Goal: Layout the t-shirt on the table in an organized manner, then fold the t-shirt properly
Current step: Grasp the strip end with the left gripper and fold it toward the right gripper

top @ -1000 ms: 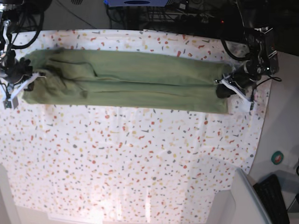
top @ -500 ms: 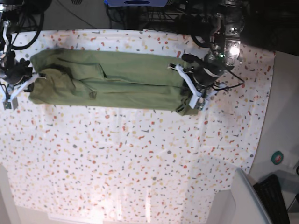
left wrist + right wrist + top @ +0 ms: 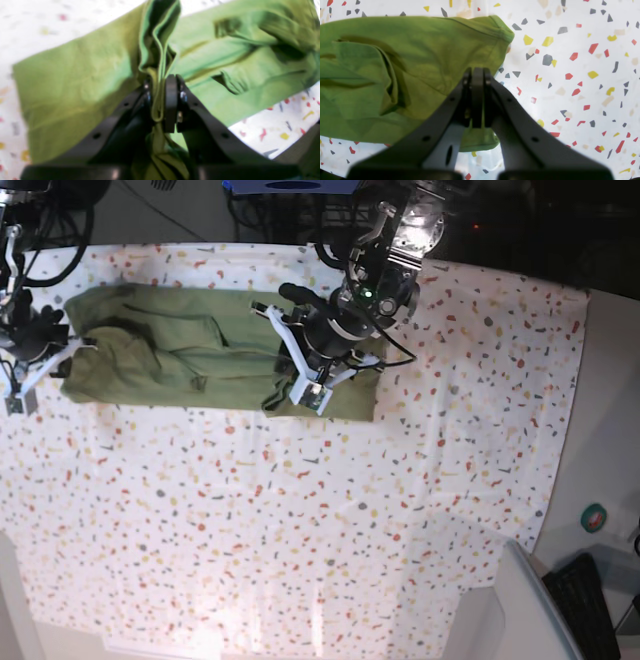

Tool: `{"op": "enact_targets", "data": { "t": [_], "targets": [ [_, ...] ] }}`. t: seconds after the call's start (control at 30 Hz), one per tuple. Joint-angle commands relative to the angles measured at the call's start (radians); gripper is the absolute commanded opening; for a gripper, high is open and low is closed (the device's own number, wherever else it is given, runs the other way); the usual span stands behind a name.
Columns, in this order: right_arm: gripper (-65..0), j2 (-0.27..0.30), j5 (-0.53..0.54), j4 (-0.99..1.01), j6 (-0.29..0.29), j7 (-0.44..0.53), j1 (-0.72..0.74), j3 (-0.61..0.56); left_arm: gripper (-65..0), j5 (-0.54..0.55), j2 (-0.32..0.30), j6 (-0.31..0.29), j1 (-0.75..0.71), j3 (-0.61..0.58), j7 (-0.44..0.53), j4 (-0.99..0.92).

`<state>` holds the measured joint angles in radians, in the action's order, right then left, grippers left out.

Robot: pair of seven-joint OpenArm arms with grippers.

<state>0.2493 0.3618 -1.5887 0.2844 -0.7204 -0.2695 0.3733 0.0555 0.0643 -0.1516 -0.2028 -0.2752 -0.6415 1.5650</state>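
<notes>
The t-shirt (image 3: 200,355) lies as a long olive band along the far side of the counter (image 3: 300,530), the white surface under it speckled with red, yellow and grey flecks. One end of the shirt is doubled back over the rest, so a second layer rests on the band about midway along it.

The left gripper (image 3: 305,375) hangs over that doubled part of the shirt. In the left wrist view its jaws are nearly closed, pinching a bunched ridge of the green fabric (image 3: 157,100) that rises between them and hangs in folds below them. Beyond the jaws the shirt spreads flat, with a sleeve (image 3: 232,82) creased beside it.

The right gripper (image 3: 40,360) sits at the shirt's other end, near the counter's edge. In the right wrist view its jaws (image 3: 477,100) are pressed fully together, with no cloth between them and the shirt's hemmed corner (image 3: 502,30) lying just beyond the tips. The shirt there is rumpled, with a deep crease beside the gripper.
</notes>
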Motion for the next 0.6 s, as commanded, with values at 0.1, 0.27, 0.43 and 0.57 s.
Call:
{"op": "enact_targets", "data": {
  "t": [0.1, 0.27, 0.43, 0.57],
  "targets": [
    [-65.0, 0.015, 0.007, -0.017, -0.001, 0.020, 0.006, 0.006, -65.0, 0.010, 0.013, 0.001, 0.015, -0.014, 0.019, -0.011],
    [-65.0, 0.015, 0.007, -0.017, -0.001, 0.020, 0.006, 0.008, -65.0, 0.010, 0.015, 0.001, 0.016, -0.008, 0.022, -0.011],
    [-65.0, 0.015, 0.007, -0.017, -0.001, 0.020, 0.006, 0.008, -65.0, 0.010, 0.015, 0.002, 0.032, -0.006, 0.024, -0.019],
    [-65.0, 0.015, 0.007, -0.017, -0.001, 0.020, 0.006, 0.008, -65.0, 0.004, 0.033, 0.002, 0.042, -0.002, 0.024, -0.019]
  ]
}}
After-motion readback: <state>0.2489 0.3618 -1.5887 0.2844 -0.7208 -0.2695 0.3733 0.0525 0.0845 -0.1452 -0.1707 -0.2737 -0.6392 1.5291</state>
